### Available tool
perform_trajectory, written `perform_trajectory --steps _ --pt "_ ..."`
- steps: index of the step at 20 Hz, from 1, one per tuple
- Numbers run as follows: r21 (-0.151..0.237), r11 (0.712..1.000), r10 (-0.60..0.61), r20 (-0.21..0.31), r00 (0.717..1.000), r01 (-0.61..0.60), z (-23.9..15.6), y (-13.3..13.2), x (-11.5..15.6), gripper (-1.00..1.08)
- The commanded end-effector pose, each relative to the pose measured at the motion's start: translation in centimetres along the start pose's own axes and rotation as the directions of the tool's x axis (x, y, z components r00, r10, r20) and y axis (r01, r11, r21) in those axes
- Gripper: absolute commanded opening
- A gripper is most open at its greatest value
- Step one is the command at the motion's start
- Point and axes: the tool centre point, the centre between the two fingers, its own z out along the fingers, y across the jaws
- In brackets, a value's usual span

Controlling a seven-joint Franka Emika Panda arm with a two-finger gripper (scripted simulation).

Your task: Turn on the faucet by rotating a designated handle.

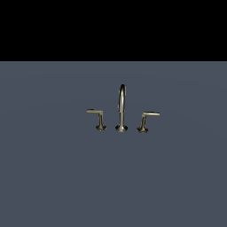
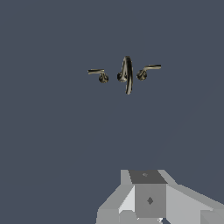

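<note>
So far nothing done, as far as I can judge. Fingers: the wrist view shows only grey blocky gripper body at the frame edge, fingertips cut off or hidden, so I cannot tell how far open they are. Nothing visibly held. The arm does not appear in the exterior view at all.

Between that gripper body and the faucet there's only bare grey-blue table. Well apart, no contact with anything.

Faucet in the exterior view: tall thin arched spout in the middle, upright on a flared base. One short lever on each side, each on its own flared round base, all three bases in a row, near each other but not touching.

Target handle sits on the exterior view's left of the spout, its flat arm bending off the stem toward the exterior view's left, roughly level. In the wrist view it's the lever with the arm pointing away from the spout on the same side. The other lever mirrors it, arm bending toward the exterior view's right. Don't mix them.

Progress read: both levers look symmetric, so I'd judge the handle is unturned and the faucet off. No water rendered either way, so that's inference.

Left to do: the whole approach, get the fingers down beside the lever arm, contact near its free end, then sweep it around the stem. All of it remains.
</note>
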Motion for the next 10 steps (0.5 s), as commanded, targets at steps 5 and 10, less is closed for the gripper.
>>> perform_trajectory --steps 5,10 --pt "-0.006 0.99 0.138 0.005 0.99 -0.138 3.7 -2.6 1.3 -1.0" --pt "-0.011 0.97 0.244 0.009 0.97 -0.244 6.5 -4.4 2.5 -1.0"
